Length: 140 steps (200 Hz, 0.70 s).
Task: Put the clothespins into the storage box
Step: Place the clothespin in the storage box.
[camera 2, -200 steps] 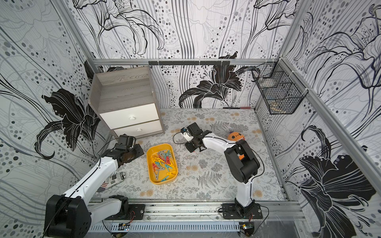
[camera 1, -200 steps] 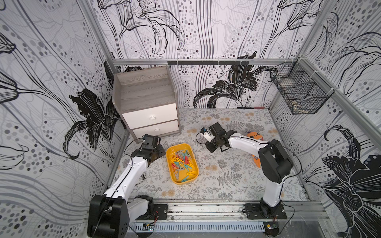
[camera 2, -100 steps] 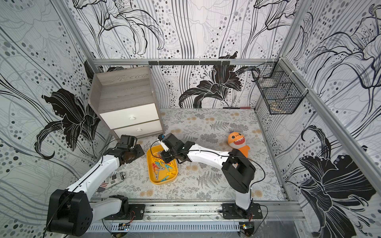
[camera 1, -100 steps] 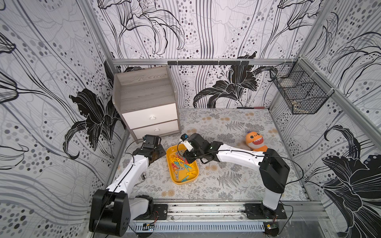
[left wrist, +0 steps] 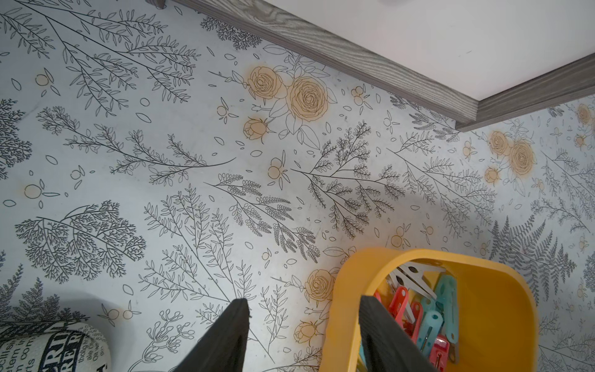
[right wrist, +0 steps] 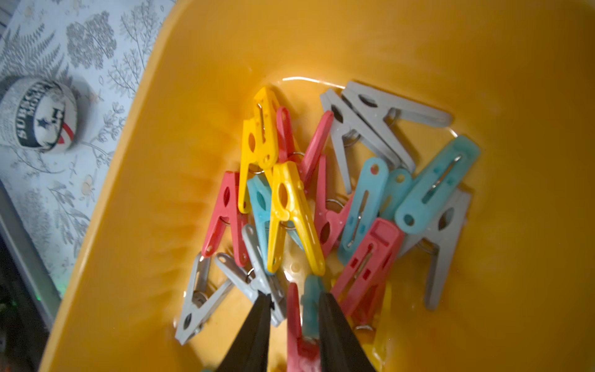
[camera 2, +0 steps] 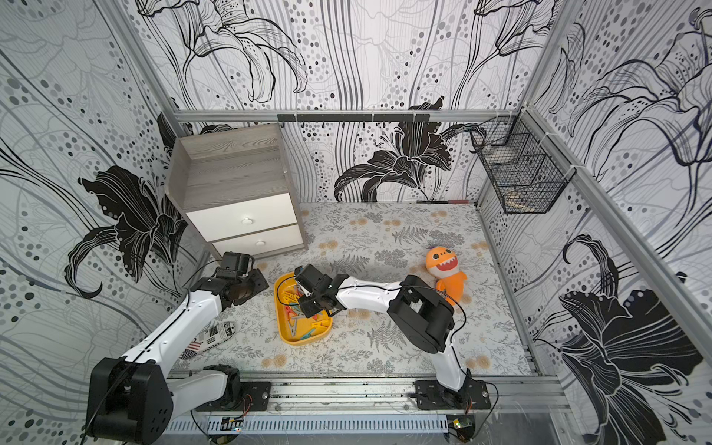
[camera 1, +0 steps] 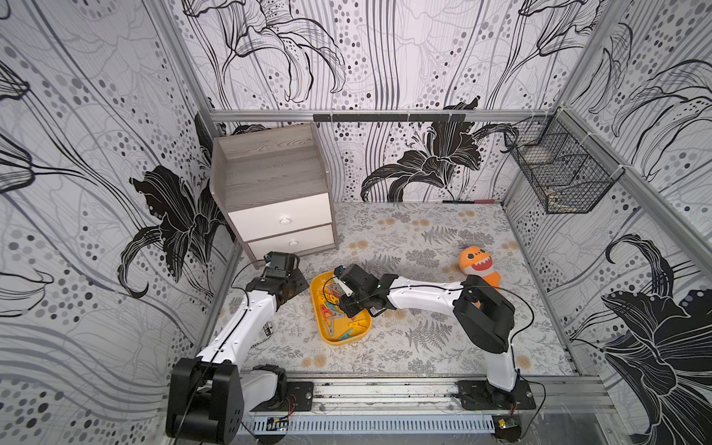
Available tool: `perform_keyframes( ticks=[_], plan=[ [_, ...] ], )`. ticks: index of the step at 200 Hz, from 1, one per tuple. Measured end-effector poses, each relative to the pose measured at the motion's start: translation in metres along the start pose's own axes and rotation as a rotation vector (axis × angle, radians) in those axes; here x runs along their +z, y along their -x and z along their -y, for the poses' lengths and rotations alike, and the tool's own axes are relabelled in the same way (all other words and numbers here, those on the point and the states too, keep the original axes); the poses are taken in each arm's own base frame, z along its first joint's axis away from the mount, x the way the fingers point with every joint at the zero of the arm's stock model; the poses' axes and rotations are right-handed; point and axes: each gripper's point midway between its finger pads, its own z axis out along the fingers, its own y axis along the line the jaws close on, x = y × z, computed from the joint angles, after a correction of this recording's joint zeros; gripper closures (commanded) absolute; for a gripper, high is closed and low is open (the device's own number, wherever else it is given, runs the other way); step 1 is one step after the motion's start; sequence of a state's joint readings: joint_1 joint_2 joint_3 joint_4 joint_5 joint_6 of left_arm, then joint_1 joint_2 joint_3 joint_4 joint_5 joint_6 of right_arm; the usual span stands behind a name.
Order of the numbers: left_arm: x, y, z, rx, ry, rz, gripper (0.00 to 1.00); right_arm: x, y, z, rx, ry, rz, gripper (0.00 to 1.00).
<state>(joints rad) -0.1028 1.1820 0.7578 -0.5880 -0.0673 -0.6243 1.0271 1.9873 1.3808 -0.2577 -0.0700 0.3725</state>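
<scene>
Clothespins (right wrist: 289,209) piled in storage box (camera 1: 328,339), left half of tabletop, nearer front edge. Right pincer (right wrist: 294,296) narrowly parted over pile, nothing clearly gripped; should widen, lift straight up. Left pincer (left wrist: 303,299) parted, empty, at box rim.

Storage box (right wrist: 386,48) partly off-frame

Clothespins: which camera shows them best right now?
Right wrist view: the clothespins fill the frame, each colour distinct in the box. Left wrist view shows a few at one corner; both top views show them small, partly behind the right arm.
</scene>
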Motion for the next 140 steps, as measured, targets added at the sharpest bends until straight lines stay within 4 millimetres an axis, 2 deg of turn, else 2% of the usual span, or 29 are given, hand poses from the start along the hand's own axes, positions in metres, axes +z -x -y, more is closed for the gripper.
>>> perform_keyframes(
  ticks=[22, 35, 42, 45, 48, 56, 59, 63, 66, 73, 82, 90, 104, 123, 140],
  plan=[
    [-0.003, 0.007, 0.005, -0.001, -0.010, 0.012, 0.40, -0.026, 0.016, -0.003, -0.011, -0.002, 0.054, 0.53],
    [-0.007, 0.016, 0.012, 0.000, -0.027, 0.034, 0.40, -0.054, 0.036, 0.000, -0.022, -0.009, 0.129, 0.46],
    [-0.009, 0.022, 0.016, 0.000, -0.040, 0.050, 0.38, -0.073, 0.046, 0.008, -0.022, -0.024, 0.181, 0.42],
    [-0.010, 0.025, 0.018, 0.002, -0.044, 0.057, 0.37, -0.084, 0.052, 0.016, -0.013, -0.039, 0.210, 0.40],
    [-0.011, 0.027, 0.020, 0.000, -0.050, 0.065, 0.34, -0.092, 0.055, 0.020, -0.017, -0.045, 0.231, 0.29],
    [-0.014, 0.034, 0.024, 0.001, -0.063, 0.086, 0.23, -0.117, 0.063, 0.042, -0.002, -0.084, 0.298, 0.09],
    [-0.015, 0.037, 0.026, 0.006, -0.069, 0.097, 0.18, -0.130, 0.066, 0.056, 0.021, -0.108, 0.331, 0.03],
    [-0.016, 0.040, 0.027, -0.004, -0.075, 0.108, 0.12, -0.143, 0.067, 0.070, 0.032, -0.134, 0.366, 0.01],
    [-0.017, 0.042, 0.028, 0.006, -0.076, 0.117, 0.01, -0.153, 0.068, 0.084, 0.048, -0.158, 0.393, 0.01],
    [-0.018, 0.048, 0.030, 0.003, -0.083, 0.141, 0.03, -0.176, 0.067, 0.117, 0.083, -0.221, 0.453, 0.01],
    [-0.019, 0.055, 0.031, -0.006, -0.085, 0.171, 0.03, -0.202, 0.058, 0.160, 0.137, -0.311, 0.520, 0.01],
    [-0.020, 0.060, 0.031, -0.010, -0.079, 0.197, 0.02, -0.226, 0.041, 0.203, 0.187, -0.417, 0.569, 0.01],
    [-0.020, 0.070, 0.029, -0.018, -0.061, 0.241, 0.02, -0.252, 0.004, 0.253, 0.243, -0.571, 0.625, 0.01],
    [-0.017, 0.080, 0.027, -0.026, -0.040, 0.301, 0.02, -0.267, -0.048, 0.292, 0.265, -0.728, 0.641, 0.01],
    [-0.009, 0.080, 0.024, -0.014, -0.049, 0.341, 0.02, -0.276, -0.087, 0.322, 0.307, -0.839, 0.640, 0.01]
  ],
)
